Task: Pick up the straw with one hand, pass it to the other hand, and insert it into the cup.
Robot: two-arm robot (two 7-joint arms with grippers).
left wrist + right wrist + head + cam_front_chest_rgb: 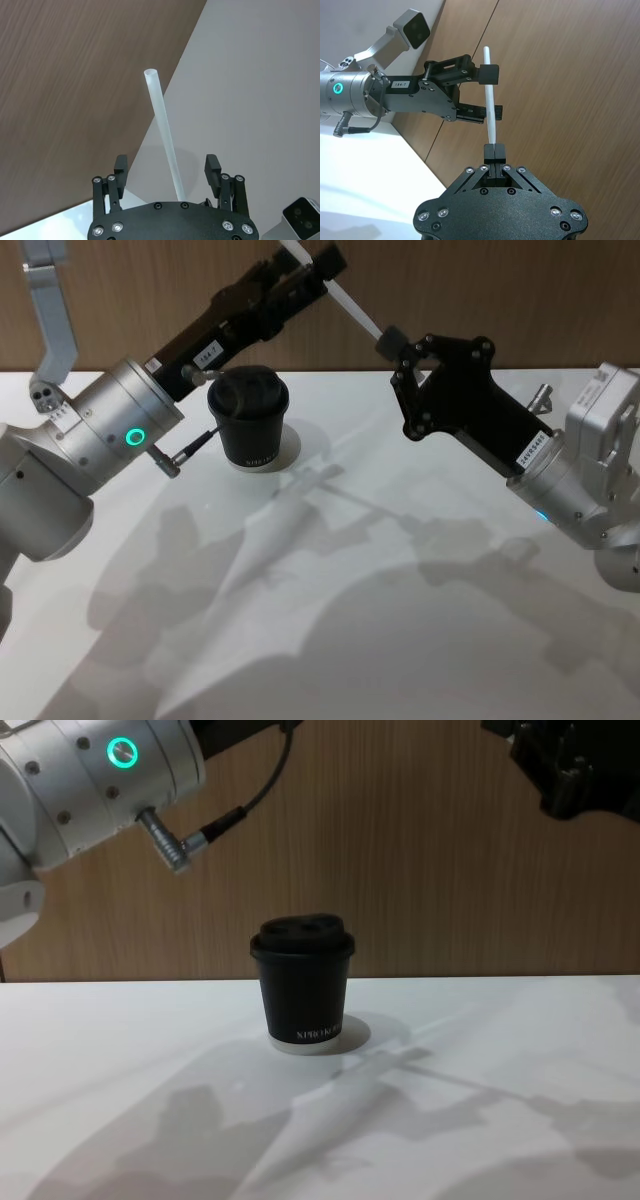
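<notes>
Table (420,620): one white tabletop fills the foreground, crossed by the shadows of both arms.
Wall (520,300): one wood-panelled wall runs behind the table.
Left gripper (166,165): reaches up and across from the robot's left, above and beyond the cup, on a silver wrist with a lit green ring.
Left fingers (120,164): two, spread wide. The straw runs up the middle between them, and the left wrist view shows a clear gap on either side, so they grip nothing.
Right gripper (492,150): raised over the table on the robot's right, pointing towards the left gripper.
Right fingers (488,152): two, pressed together on the straw's lower end, which they pinch at their tips.
Cup (303,985): one black cup with white lettering low on its side stands upright on the table, left of centre, below the left arm. It is well apart from both grippers.
Lid (303,932): one black domed lid sits on the cup.
Straw (162,130): one white straw is held in the air, up and to the right of the cup in the head view. It slants from the right gripper's tips through the left gripper's open fingers, and its free end sticks out past them.
</notes>
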